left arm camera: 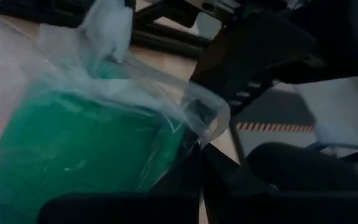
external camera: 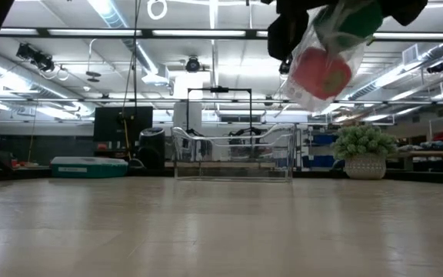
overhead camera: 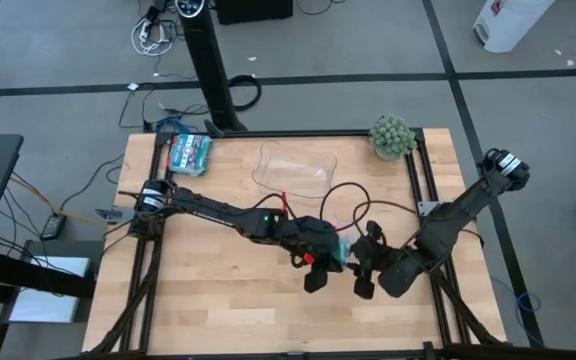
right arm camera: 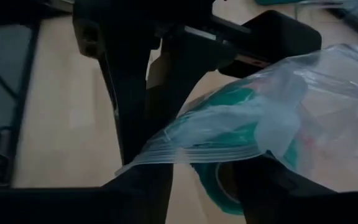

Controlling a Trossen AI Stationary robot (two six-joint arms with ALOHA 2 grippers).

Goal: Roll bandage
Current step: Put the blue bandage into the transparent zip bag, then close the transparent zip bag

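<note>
- A pale wooden table (overhead camera: 228, 290) in a black frame stands in a workshop with grey floor; a small potted plant (overhead camera: 392, 135) sits at one far corner, a flat teal-patterned packet (overhead camera: 189, 152) at the other, and a clear plastic tray (overhead camera: 296, 168) between them.
- Both arms meet near the middle of the table, raised well above the wood.
- The bandage (left arm camera: 73, 155) is a compact teal-green roll sealed inside a clear zip bag (external camera: 321, 58), hanging in the air between the two grippers; a pink block (external camera: 321, 73) rides in the same bag.
- The left gripper (overhead camera: 320, 262) is pressed together, pinching a fold of the bag's film.
- The right gripper (overhead camera: 365, 268) sits at the bag's zip edge; whether its fingers are spread or gripping I cannot tell.
- The fabric looks soft, light and springy, so I judge it will squash under a pinch and may unwind if taken by a loose end.
- The film looks slick and crinkled; a hold near the zip strip seems firmer than one on the loose plastic.
- To reach the roll itself, the best hold is probably across its round sides.
</note>
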